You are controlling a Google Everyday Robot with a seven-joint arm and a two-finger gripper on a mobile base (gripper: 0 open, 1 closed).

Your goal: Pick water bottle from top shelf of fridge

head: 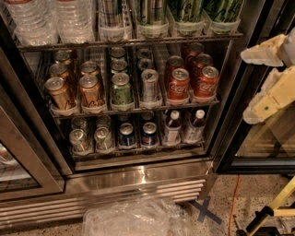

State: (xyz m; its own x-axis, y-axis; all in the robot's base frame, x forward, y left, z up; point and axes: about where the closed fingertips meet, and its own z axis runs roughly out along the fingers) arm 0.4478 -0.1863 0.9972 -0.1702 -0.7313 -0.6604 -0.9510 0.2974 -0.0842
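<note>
1. Fridge (138, 177) open; water bottle (32, 20) sits far left on top shelf (138, 41).
2. Your gripper (251, 83) hangs far right, jaws apart, empty.
3. Risk: your long cross-reach could clip the tall cans (110, 14).

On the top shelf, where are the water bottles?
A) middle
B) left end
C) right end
B: the clear water bottles stand at the left end of the top shelf, with tall cans to their right; the gripper is at the picture's right edge, away from them.
</note>
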